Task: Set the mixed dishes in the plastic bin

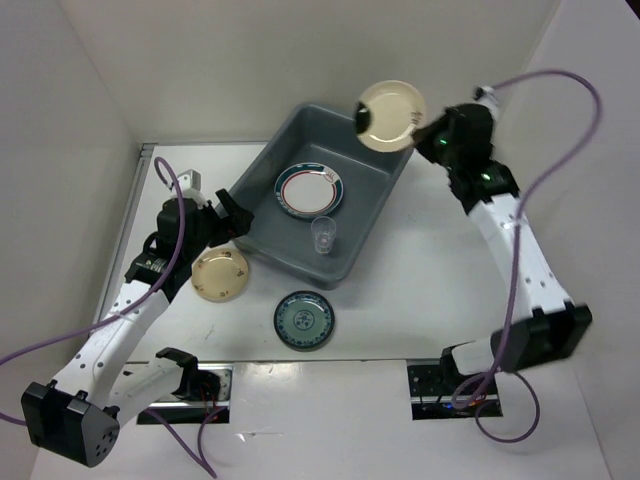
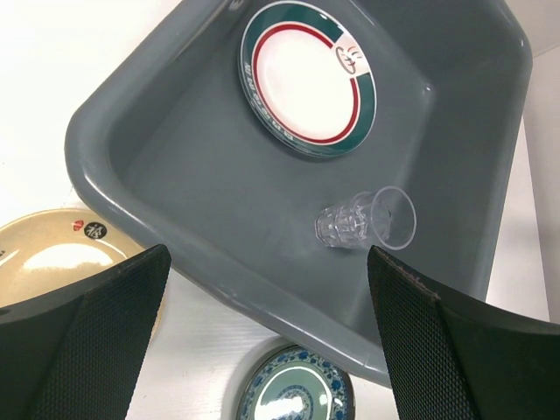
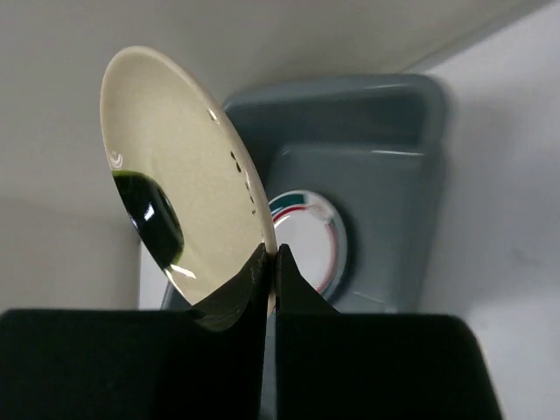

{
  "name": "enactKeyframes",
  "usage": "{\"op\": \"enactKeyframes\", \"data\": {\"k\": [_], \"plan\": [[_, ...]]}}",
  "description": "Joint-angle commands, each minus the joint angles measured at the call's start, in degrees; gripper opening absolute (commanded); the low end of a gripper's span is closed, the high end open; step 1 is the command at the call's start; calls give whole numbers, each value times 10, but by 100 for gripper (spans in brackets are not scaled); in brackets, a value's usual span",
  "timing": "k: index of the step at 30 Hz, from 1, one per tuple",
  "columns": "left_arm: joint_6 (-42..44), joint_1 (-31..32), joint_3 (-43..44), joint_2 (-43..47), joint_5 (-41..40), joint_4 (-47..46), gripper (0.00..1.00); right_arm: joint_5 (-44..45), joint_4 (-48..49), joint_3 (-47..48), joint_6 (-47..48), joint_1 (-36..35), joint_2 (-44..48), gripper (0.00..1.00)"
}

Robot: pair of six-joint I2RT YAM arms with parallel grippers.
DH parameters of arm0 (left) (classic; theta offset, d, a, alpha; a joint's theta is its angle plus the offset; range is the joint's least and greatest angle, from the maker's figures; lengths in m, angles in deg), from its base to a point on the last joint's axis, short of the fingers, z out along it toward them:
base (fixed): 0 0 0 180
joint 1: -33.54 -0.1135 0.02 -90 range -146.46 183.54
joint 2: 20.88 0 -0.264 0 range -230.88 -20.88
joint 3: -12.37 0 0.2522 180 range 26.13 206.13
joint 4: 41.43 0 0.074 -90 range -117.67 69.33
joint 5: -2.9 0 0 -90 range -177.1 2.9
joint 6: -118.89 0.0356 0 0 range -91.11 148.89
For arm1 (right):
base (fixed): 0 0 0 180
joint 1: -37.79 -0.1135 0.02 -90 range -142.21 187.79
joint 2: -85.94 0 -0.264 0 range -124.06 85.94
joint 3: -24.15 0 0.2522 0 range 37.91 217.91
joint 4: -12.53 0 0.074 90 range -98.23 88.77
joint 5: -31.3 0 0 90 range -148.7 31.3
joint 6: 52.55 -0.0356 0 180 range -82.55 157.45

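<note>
One beige plate (image 1: 390,115), clamped at its rim by the right gripper (image 1: 426,133) above the bin (image 1: 372,198), needs lowering flat before release; left gripper (image 1: 228,214) stands open.

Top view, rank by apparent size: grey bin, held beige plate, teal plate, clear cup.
1. grey bin
2. held beige plate looks slightly larger than the teal plate, but it is raised nearer the camera, so unsure
3. clear cup
</note>
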Motion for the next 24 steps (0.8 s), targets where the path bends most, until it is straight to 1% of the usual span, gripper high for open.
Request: {"op": "enactKeyframes", "data": {"k": [1,2,3,4,5,6,7,8,9,12,13,18,20,22,24], "plan": [[9,-4,2,5,1,-33,100,-24,-14,106,80,-95,-119,1],[9,-4,-3,5,-6,-33,100,-45,-26,131,85,-104,-172,1],[3,-4,-3,5,-6,-26,100,-51,-26,167,93,-113,-194,1],[2,-4,-3,5,-26,-12,100,-57,-26,186,98,-125,-217,1],[-12,-10,3,5,-38,-2,100,-57,-44,204,98,-132,-260,1],[-24,-15,4,5,-53,11,100,-68,-50,237,106,-132,-280,1],[-38,-15,9,11,-94,40,100,-75,-58,252,111,-141,-300,1],[-77,-24,9,11,-118,58,100,-81,-63,264,117,-150,-317,1],[-91,-35,9,22,-139,84,100,-91,-69,282,117,-155,-350,1],[-121,-46,16,38,-186,111,100,-91,-70,296,128,-173,-389,1],[-129,-59,22,38,-198,132,100,-91,-70,301,128,-173,-410,1],[-161,-82,17,43,-226,181,100,-86,-76,320,134,-178,-463,1],[-222,-87,3,38,-239,205,100,-86,-81,327,140,-178,-484,1],[-268,-94,-25,38,-224,220,100,-91,-86,349,145,-178,-499,1],[-288,-99,-44,31,-200,221,100,-98,-92,370,151,-178,-521,1]]}}
